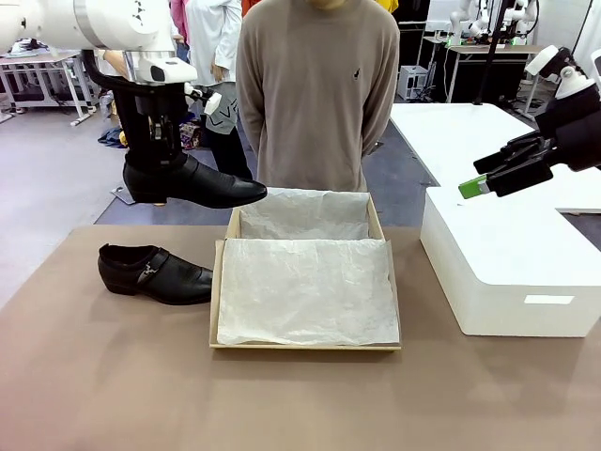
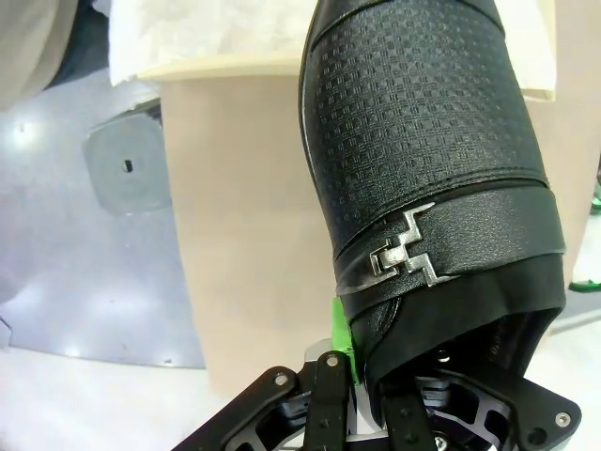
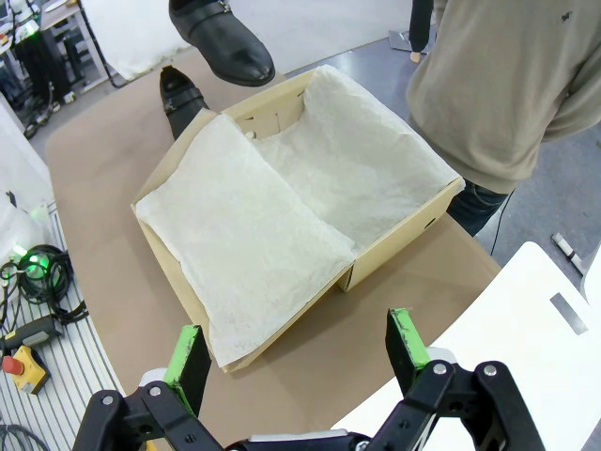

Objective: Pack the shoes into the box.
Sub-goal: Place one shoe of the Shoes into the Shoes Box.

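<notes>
Left gripper (image 1: 158, 155) clamps glossy pointed leather shoe (image 1: 202, 188).

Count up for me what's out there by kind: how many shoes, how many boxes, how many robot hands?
Black shoes: 2 (held shoe, lifted by the left hand; lying shoe on the table)
Boxes: 2 (tan box, lined with white paper; white box)
Robot hands: 2 (left hand, closed on the held shoe; right hand, open)
Total: 6
</notes>
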You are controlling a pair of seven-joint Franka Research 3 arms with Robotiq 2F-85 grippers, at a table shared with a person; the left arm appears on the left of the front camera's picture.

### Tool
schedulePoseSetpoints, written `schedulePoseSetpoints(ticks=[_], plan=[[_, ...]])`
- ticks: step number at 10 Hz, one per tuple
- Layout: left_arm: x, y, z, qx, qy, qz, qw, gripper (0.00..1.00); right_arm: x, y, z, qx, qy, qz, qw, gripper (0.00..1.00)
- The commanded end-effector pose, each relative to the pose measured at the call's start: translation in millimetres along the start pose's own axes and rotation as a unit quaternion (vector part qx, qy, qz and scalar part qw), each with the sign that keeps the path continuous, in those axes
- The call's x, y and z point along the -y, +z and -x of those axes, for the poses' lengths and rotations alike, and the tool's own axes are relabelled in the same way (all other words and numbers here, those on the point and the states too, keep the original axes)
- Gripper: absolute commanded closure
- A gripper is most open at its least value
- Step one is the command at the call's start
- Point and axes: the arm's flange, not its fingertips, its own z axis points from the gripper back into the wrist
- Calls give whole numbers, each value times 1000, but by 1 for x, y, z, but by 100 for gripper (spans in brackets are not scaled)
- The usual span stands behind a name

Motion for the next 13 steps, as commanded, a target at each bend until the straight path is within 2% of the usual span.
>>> schedulePoseSetpoints(ticks=[1, 7, 13], plan=[[5, 7, -16, 14, -22, -16, 1000, 100, 2, -2, 0, 7, 7, -5, 1000, 0], [-1, 20, -98, 20, -29, 8, 999, 100, 2, -2, 0, 7, 7, -5, 1000, 0], [-5, 3, -165, 25, -19, -2, 1000, 100, 2, -2, 0, 7, 7, -5, 1000, 0]])
